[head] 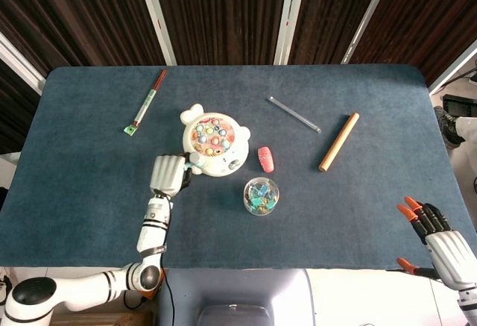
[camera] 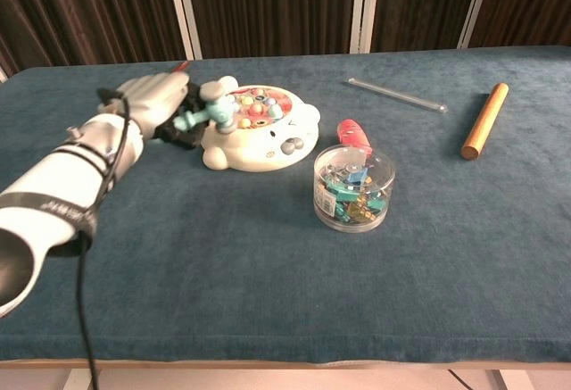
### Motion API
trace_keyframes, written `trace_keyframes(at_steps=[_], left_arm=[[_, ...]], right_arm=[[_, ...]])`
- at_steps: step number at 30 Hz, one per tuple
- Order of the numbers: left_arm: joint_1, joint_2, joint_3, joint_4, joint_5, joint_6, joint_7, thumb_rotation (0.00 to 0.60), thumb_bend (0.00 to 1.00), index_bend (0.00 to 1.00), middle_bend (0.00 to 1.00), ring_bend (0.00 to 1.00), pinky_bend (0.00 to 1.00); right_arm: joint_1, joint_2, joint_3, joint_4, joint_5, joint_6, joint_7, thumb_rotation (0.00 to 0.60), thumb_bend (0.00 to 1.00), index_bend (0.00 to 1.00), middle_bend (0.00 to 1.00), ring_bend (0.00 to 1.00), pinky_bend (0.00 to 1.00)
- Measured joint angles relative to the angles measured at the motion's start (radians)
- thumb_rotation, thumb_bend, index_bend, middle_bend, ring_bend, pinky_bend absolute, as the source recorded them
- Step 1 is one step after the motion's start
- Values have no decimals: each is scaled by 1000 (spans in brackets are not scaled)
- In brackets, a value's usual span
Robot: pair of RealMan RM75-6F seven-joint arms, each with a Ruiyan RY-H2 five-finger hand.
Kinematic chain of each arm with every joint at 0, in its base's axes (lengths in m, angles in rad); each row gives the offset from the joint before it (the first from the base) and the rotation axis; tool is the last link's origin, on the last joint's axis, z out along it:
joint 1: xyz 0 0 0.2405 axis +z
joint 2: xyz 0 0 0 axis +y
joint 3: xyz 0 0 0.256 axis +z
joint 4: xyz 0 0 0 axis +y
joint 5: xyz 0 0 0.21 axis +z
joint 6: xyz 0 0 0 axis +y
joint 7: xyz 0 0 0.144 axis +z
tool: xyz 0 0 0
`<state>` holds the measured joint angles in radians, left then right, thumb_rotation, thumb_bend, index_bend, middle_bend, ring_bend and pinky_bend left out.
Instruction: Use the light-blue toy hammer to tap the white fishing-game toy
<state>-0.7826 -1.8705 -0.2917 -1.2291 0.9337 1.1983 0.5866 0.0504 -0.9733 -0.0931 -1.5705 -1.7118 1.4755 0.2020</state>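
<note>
The white fishing-game toy (head: 216, 142) (camera: 268, 131) sits left of the table's middle, its round pink top dotted with coloured knobs. My left hand (head: 168, 174) (camera: 153, 103) grips the light-blue toy hammer (camera: 210, 113) by its handle. The hammer head (head: 196, 161) hangs just off the toy's near-left edge, beside the toy rather than over its top. My right hand (head: 434, 236), with orange fingertips, hovers at the table's near right corner, fingers spread and holding nothing. It does not appear in the chest view.
A clear tub of coloured clips (head: 261, 195) (camera: 353, 186) stands near the toy, with a small red object (head: 265, 158) between them. A wooden rod (head: 339, 142) and a clear tube (head: 294, 114) lie to the right. A wrapped stick (head: 145, 102) lies at far left.
</note>
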Motion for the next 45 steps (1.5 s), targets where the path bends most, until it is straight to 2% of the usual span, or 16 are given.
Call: trace_keyframes(at_steps=[4, 7, 12, 15, 21, 24, 30, 34, 45], left_arm=[[46, 19, 44, -19, -12, 11, 31, 600, 699, 816, 950, 986, 999], [74, 13, 73, 1, -8, 13, 21, 600, 694, 807, 933, 974, 990], [80, -17, 70, 76, 7, 4, -11, 600, 690, 791, 913, 959, 971], [78, -37, 61, 118, 13, -10, -31, 600, 633, 764, 876, 922, 932], [81, -47, 48, 141, 16, -55, -59, 600, 492, 621, 702, 758, 781], [83, -42, 49, 139, 27, -72, -75, 600, 467, 526, 596, 656, 689], [86, -23, 61, 130, 55, -99, -90, 600, 442, 397, 310, 366, 524], [88, -12, 64, 126, 63, -109, -89, 600, 423, 319, 190, 236, 467], [88, -9, 48, 128, 59, -122, -86, 600, 405, 291, 176, 212, 408]], right_arm=[[-1, -6, -7, -4, -15, 4, -20, 600, 321, 0, 0, 0, 0], [0, -8, -8, -5, -14, -1, -21, 600, 321, 0, 0, 0, 0], [0, -7, -9, -5, -16, 3, -21, 600, 321, 0, 0, 0, 0], [-2, -7, -8, -4, -14, 7, -17, 600, 321, 0, 0, 0, 0], [1, -7, -7, -3, -10, 2, -16, 600, 321, 0, 0, 0, 0], [1, -7, -8, -4, -9, 0, -19, 600, 321, 0, 0, 0, 0], [0, -8, -8, -5, -9, 5, -21, 600, 321, 0, 0, 0, 0], [0, -8, -9, -5, -10, 3, -22, 600, 321, 0, 0, 0, 0], [1, -9, -8, -5, -7, 3, -23, 600, 321, 0, 0, 0, 0]])
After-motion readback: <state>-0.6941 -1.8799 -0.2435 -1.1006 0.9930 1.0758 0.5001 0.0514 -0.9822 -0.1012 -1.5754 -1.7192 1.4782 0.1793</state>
